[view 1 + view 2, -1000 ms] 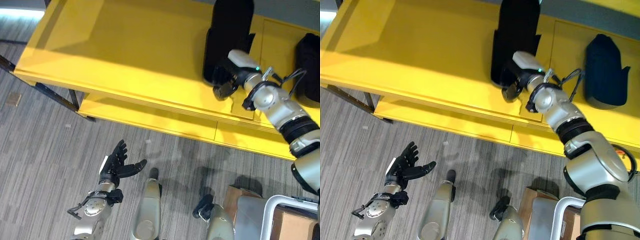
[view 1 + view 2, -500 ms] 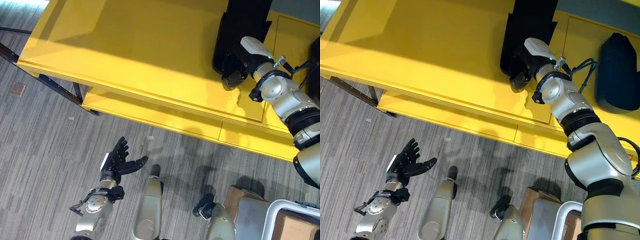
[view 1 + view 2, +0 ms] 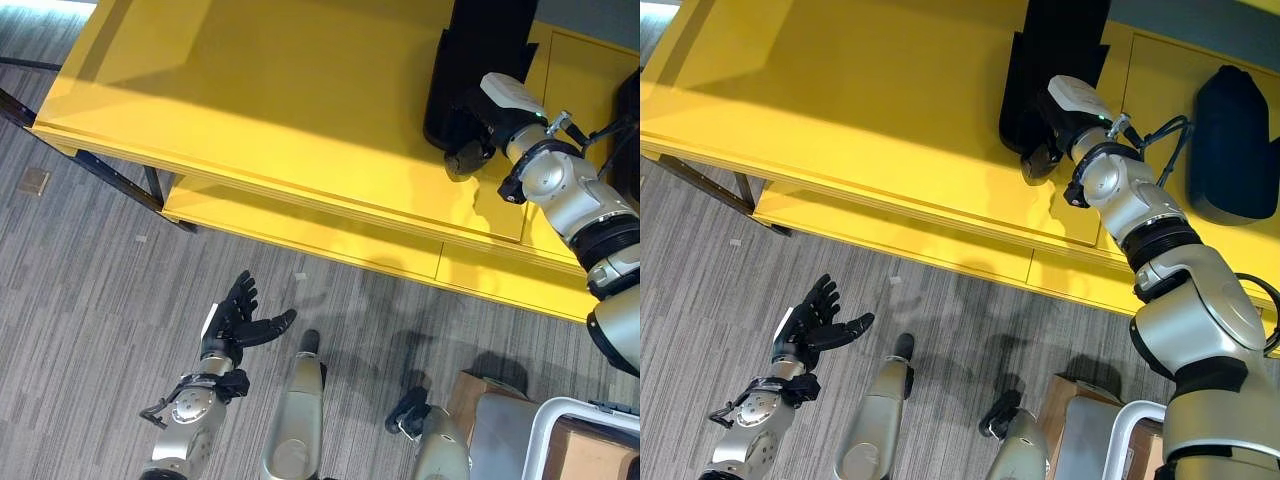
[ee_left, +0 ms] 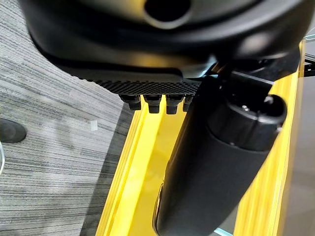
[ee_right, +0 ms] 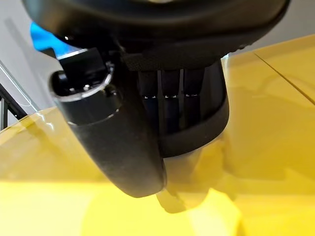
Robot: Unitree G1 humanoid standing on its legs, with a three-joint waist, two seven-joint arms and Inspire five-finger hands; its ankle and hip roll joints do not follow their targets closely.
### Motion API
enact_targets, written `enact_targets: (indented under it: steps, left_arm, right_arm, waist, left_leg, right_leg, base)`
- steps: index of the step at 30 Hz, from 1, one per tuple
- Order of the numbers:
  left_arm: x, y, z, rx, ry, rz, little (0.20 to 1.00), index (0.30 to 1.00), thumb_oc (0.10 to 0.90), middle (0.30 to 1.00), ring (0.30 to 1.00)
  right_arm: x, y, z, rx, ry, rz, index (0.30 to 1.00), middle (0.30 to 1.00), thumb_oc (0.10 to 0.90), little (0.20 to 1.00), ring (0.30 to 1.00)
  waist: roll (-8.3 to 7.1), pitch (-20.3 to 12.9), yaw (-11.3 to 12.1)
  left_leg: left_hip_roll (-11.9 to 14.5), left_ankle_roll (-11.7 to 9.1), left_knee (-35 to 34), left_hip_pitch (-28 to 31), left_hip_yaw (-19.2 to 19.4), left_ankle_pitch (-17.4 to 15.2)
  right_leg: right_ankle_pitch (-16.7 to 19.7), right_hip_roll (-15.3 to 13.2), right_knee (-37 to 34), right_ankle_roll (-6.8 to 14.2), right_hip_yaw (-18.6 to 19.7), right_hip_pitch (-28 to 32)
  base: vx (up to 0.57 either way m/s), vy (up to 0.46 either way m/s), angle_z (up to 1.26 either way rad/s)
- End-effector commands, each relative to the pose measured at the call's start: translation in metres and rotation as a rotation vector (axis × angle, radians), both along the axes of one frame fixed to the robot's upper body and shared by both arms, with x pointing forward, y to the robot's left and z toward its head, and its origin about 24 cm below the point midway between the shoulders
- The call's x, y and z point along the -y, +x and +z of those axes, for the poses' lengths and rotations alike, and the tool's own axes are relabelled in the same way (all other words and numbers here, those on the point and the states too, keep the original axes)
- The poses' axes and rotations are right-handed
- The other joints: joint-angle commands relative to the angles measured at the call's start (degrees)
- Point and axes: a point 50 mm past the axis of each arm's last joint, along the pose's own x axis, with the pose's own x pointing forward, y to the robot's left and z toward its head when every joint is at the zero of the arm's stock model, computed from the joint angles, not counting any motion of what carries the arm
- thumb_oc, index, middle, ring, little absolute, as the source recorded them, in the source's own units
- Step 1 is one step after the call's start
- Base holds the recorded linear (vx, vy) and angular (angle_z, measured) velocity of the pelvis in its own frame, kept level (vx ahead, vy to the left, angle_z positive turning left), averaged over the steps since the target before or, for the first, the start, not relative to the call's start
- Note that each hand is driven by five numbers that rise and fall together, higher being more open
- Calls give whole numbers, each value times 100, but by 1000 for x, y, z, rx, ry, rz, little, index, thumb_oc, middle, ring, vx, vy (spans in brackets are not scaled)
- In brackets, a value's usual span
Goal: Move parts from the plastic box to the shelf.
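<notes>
On the yellow shelf [image 3: 250, 110], the right hand [image 3: 1045, 135] curls around a tall black plastic part [image 3: 1050, 55], while the left hand [image 3: 232, 325] hangs open above grey carpet [image 3: 90, 290].

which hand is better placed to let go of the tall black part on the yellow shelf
Right. The right hand is at the base of the tall black part standing on the yellow shelf, fingers against it. The left hand hangs open over the floor, well short of the shelf.

We have pushed the black part [image 3: 1050, 70] deeper onto the yellow shelf [image 3: 840, 110] (right hand [image 3: 1045, 135] still gripping it).
</notes>
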Motion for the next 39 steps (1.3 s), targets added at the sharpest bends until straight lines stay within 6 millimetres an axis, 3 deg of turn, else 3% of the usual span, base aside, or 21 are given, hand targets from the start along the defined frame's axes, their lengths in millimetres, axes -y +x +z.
enact_targets:
  steps: [1,20,34,35,37,39]
  left_arm:
    - [0,7,37,190,30,-63,1000,1000,900,1000,1000]
    - [-3,7,38,189,35,-62,1000,1000,900,1000,1000]
    - [0,10,40,196,31,-62,1000,1000,900,1000,1000]
    - [0,10,41,199,32,-63,1000,1000,900,1000,1000]
    - [0,10,40,196,31,-60,1000,1000,900,1000,1000]
    - [0,10,39,194,31,-58,1000,1000,900,1000,1000]
  right_arm:
    - [-8,-12,76,209,21,53,1000,1000,900,1000,1000]
    - [-17,-22,87,205,-35,141,1000,1000,900,1000,1000]
    - [-32,-25,64,120,-59,244,1000,1000,900,1000,1000]
    - [-34,-24,60,101,-64,254,1000,1000,900,1000,1000]
    - [-36,-25,56,82,-65,270,1000,1000,900,1000,1000]
    - [-40,-25,52,63,-73,288,1000,1000,900,1000,1000]
  waist:
    - [-80,-202,10]
    - [-216,-228,-83]
    - [-256,-192,-188]
    - [-260,-182,-203]
    - [-268,-170,-209]
    - [-276,-160,-204]
  left_leg:
    - [452,-252,307,93,-235,-366]
    - [533,-302,264,119,-227,-337]
    - [571,-312,360,139,-200,-396]
    - [548,-278,309,78,-189,-241]
    - [555,-281,306,81,-191,-237]
    - [592,-315,362,144,-195,-396]
  right_leg:
    - [68,23,-20,169,397,219]
    - [78,102,-98,167,386,261]
    - [41,111,-52,183,450,292]
    - [169,95,-112,139,406,245]
    - [164,98,-108,139,399,252]
    - [36,118,-46,186,435,296]
  base:
    - [0,0,0]
    - [-1,0,-1]
    - [-5,1,0]
    - [-63,16,-1]
    - [6,-6,-1]
    - [74,-29,0]
